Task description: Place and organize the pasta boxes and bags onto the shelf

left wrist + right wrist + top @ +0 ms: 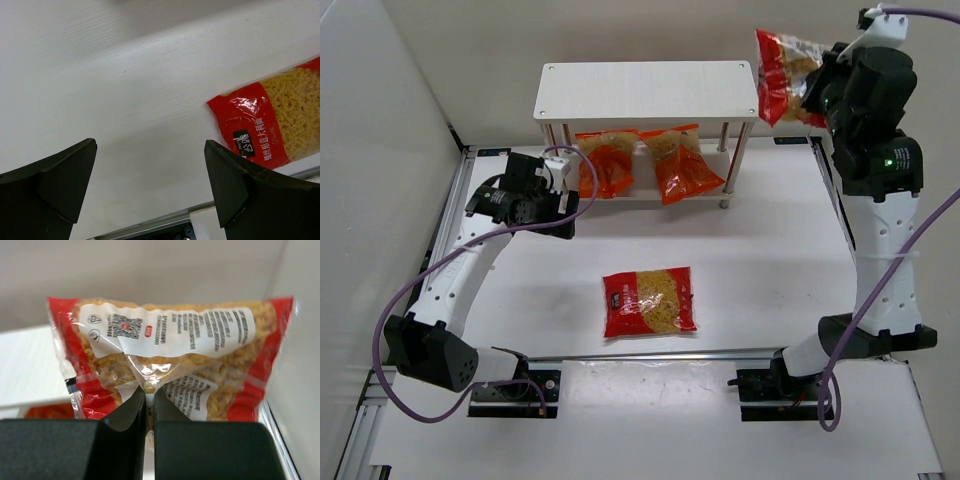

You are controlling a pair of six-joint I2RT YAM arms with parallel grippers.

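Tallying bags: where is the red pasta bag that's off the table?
Top view, upper right: the red bag hangs in the right gripper, just right of the shelf.

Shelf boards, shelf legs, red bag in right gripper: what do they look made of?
Shelf boards: likely laminated wood or composite, matte white with faint grain lines. Shelf legs: metal by the look, silver and shiny. Red bag: thin glossy plastic film, crinkled, with glare and a clear part showing pasta.
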